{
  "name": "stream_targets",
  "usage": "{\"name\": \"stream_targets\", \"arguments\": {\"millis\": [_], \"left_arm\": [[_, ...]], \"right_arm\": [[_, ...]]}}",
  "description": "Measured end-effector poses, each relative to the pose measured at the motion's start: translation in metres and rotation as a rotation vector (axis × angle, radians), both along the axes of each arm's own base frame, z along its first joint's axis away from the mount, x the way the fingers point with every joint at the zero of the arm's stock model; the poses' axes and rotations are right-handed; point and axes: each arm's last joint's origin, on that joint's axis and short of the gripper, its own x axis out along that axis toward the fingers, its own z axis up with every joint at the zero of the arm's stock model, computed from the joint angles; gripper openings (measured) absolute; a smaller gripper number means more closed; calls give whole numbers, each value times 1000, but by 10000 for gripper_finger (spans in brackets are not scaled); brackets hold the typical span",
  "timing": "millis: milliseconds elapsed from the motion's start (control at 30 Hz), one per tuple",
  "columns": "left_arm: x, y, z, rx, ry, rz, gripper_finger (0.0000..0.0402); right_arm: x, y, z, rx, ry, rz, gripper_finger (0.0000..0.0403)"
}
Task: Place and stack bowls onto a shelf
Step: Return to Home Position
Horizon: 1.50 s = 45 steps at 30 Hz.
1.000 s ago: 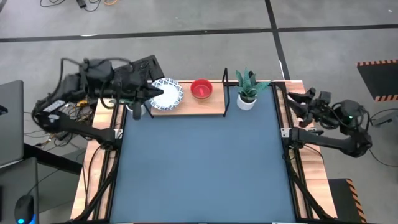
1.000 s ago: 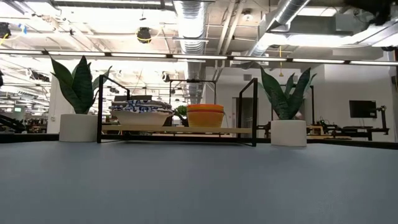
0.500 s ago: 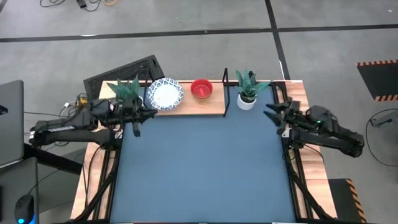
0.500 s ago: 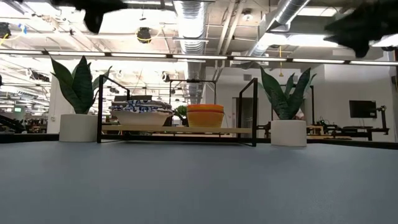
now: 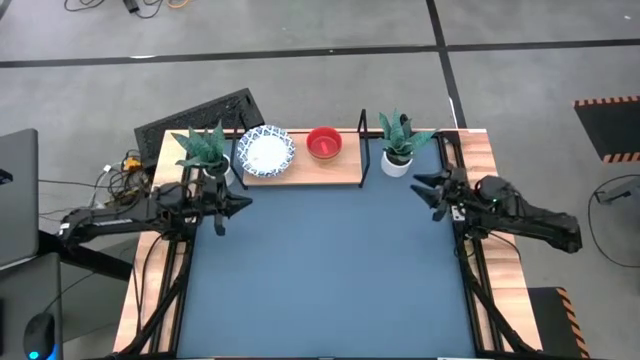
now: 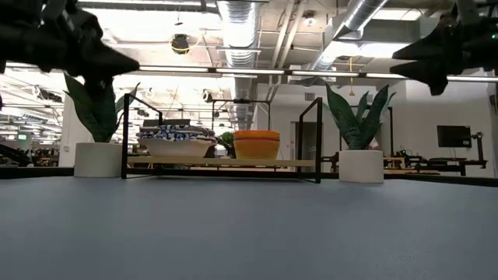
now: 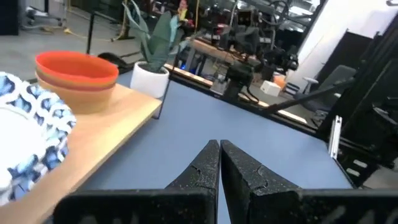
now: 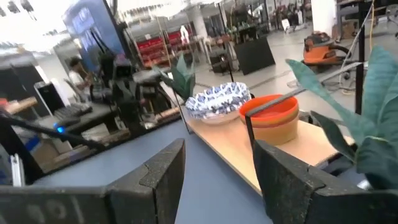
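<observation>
The shelf [image 5: 300,171], a light-wood board on a black frame, stands at the table's far edge. On its left part sits a stack of white bowls with blue-patterned rims [image 5: 267,150] [image 6: 177,142] [image 7: 25,134]. Beside them, to the right, sits a red bowl [image 5: 323,143] [image 7: 77,71] [image 8: 268,117] on top of a small stack; the bowls below it are orange and tan. My left gripper [image 5: 238,203] [image 7: 219,147] hovers shut near the shelf's left end, on its near side. My right gripper [image 5: 420,188] [image 8: 217,149] hovers open near the table's right edge, pointing at the shelf.
Two white pots with green plants flank the shelf, one on the left [image 5: 205,150] and one on the right [image 5: 397,143]. The dark-blue tabletop [image 5: 320,270] stretches from the shelf to the near edge. A dark keyboard-like board [image 5: 200,110] lies behind the table on the floor.
My left gripper has drawn back from the patterned bowls on the shelf toward the table's near-left and come down. My right gripper has swung in from beyond the right edge toward the table and lowered. The bowls have stayed in place.
</observation>
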Motion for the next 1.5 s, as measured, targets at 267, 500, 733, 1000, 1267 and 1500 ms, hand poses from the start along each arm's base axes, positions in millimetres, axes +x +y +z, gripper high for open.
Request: {"name": "stream_targets", "arguments": {"millis": [267,500,733,1000,1267,1500], "left_arm": [[-6,-3,-27,-5,1,-60,0],[-8,-1,-30,84,-14,15,0],[-7,-1,-30,67,-18,10,0],[-7,-1,-31,51,-21,9,0],[-7,-1,-31,57,-19,9,0],[-7,-1,-31,61,-18,9,0]], "right_arm": [[11,-3,-25,2,-35,-2,215],[17,-4,-45,4,-33,-3,215],[18,-4,-46,-8,-29,-1,215],[18,-4,-47,-6,-20,-1,215],[18,-4,-47,-6,-22,-1,215],[18,-4,-47,-5,-23,-1,215]]}}
